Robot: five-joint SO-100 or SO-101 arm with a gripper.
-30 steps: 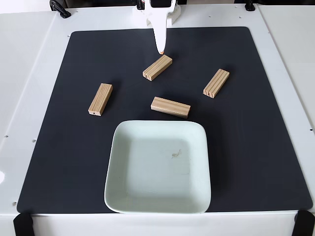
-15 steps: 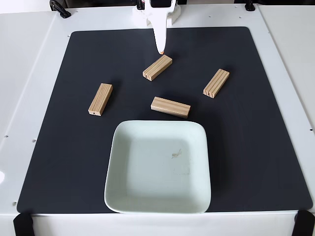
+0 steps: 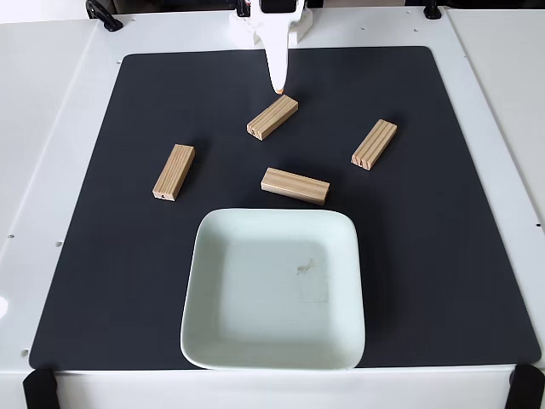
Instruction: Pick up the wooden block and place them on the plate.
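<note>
Looking down from the fixed view, I see my white gripper (image 3: pixel 278 85) reaching in from the top edge, its tapered fingers drawn together to a narrow tip with nothing between them, poised just beyond the far end of the nearest wooden block (image 3: pixel 272 117). Four light pine blocks lie flat on a black mat (image 3: pixel 443 281): that angled one near the top centre, a left block (image 3: pixel 174 171) lying almost upright in the picture, a right block (image 3: pixel 374 144) tilted on a slant, and a middle block (image 3: pixel 295 185) lying nearly crosswise just above the plate's far rim. The plate (image 3: pixel 196 341), a pale mint square dish with rounded corners and a small speck at its centre, sits at the near middle of the mat and holds nothing. I judge the task is at its very start, with the first pick not yet made. The next move, as I read it, calls for opening the fingers, turning the wrist to straddle the angled block across its narrow width, and lowering over it. Nothing crowds that block; the others lie well apart from it. The middle block lies on the path toward the plate, so a carried block should travel high. White table (image 3: pixel 51 170) surrounds the mat.
</note>
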